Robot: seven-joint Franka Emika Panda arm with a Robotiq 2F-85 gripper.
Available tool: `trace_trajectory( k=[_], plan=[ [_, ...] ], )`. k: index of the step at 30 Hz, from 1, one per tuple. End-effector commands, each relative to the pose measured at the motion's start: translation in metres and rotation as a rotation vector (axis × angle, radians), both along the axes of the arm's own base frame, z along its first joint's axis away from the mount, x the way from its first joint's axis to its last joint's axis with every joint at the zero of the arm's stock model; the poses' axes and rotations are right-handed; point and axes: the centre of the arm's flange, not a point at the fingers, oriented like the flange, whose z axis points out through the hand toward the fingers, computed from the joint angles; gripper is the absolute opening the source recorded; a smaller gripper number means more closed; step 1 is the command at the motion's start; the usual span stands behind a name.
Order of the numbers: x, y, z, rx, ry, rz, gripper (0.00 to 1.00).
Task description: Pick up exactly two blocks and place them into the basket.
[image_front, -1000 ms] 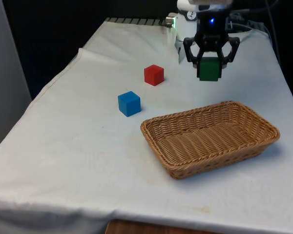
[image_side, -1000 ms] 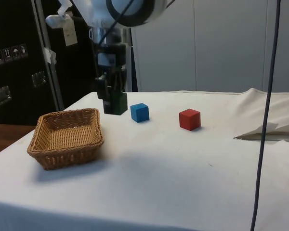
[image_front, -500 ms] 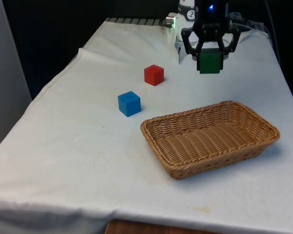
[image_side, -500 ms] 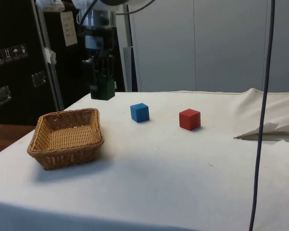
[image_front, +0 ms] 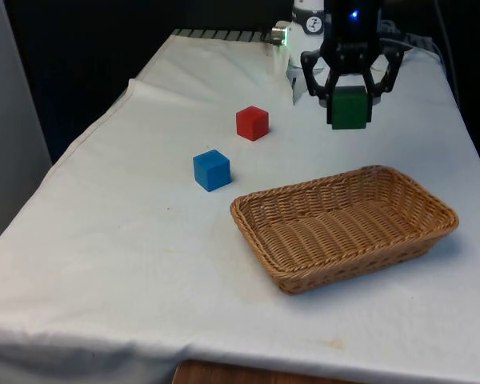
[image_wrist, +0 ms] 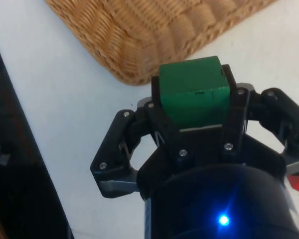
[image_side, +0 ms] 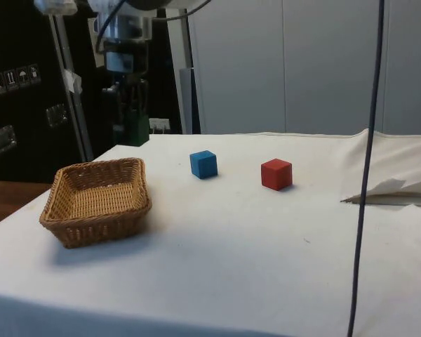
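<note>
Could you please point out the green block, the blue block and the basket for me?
green block (image_front: 351, 110), front view, on its front face, held by the gripper.
blue block (image_front: 212, 170), front view, on its near face.
basket (image_front: 260, 234), front view, on its near outer wall.

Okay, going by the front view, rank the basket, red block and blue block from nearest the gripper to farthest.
From the gripper, shut on the green block:
1. Basket, below it, toward the camera.
2. Red block, to the front view's left.
3. Blue block, farther left and nearer the camera.
</note>
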Motion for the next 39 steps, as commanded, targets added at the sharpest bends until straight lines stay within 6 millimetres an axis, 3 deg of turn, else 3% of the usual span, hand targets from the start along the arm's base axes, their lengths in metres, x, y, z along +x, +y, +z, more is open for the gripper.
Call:
trace_trajectory(
  k=[1,7,18,25,32,39],
  plan=[
    [0.003,0.002,-0.002,-0.002,0.000,0.003,0.01],
    [0.028,0.016,-0.022,-0.036,0.001,0.007,0.01],
    [0.054,0.033,-0.044,-0.068,-0.006,0.017,0.01],
    [0.075,0.051,-0.074,-0.088,-0.001,0.029,0.01],
    [0.082,0.056,-0.100,-0.095,0.004,0.047,0.01],
    [0.082,0.058,-0.113,-0.097,0.005,0.061,0.01]
  ],
)
